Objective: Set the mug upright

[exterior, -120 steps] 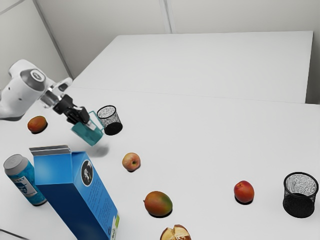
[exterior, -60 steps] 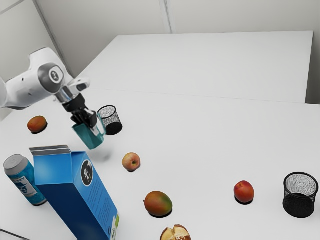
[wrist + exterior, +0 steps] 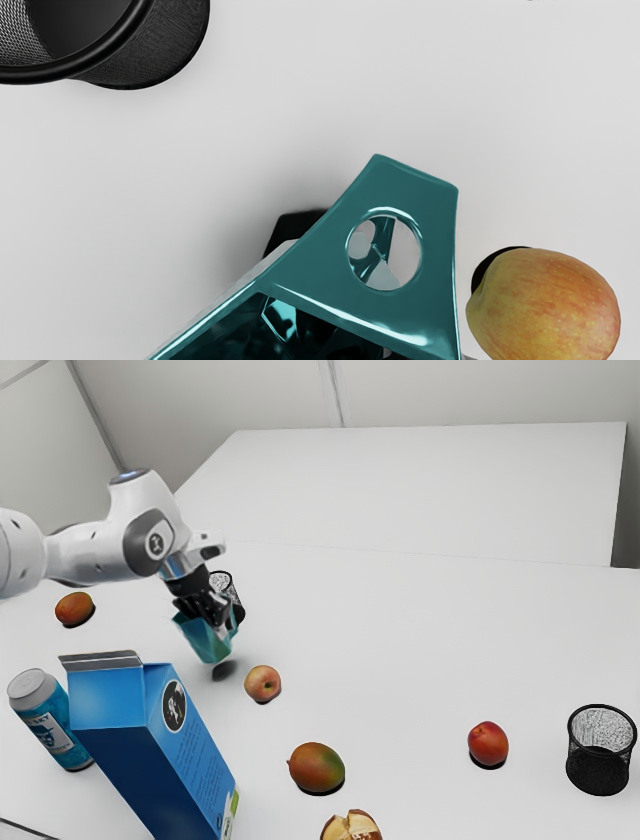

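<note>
A black two-finger gripper (image 3: pixel 214 622), clamped on the teal mug (image 3: pixel 208 644), holds it tilted just above a white table (image 3: pixel 400 620), near a black mesh cup (image 3: pixel 238 606) and an apple (image 3: pixel 262 683). Righting the mug appears to be the step in hand; the next move calls for leveling its base, then lowering it clear of the fruit before release.

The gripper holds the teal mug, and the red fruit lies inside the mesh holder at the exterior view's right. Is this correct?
Not quite: the exterior view shows the red fruit on the table, outside that mesh holder. The gripper does hold the teal mug.
</note>
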Motion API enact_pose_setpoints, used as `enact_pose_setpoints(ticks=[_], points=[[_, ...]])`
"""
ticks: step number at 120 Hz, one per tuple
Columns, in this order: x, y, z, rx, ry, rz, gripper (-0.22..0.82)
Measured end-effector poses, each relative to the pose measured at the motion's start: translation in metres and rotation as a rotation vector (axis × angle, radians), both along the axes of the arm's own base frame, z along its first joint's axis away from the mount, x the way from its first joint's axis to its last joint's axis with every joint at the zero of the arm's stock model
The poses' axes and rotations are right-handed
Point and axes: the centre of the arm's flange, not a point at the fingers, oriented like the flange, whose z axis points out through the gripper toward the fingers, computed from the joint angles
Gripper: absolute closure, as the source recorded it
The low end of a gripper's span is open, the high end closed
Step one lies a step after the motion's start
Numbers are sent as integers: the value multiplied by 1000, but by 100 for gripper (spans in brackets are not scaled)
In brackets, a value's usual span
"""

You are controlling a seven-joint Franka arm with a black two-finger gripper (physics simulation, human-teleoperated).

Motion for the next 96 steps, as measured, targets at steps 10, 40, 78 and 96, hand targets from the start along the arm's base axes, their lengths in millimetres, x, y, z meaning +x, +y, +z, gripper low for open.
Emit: enact_pose_setpoints(ticks=[10,40,78,96], points=[[-5,-4,-6,10,-7,19,79],[-17,-14,-13,28,-32,76,79],[-19,-23,-28,43,-40,113,79],[-18,-24,-33,48,-37,129,79]])
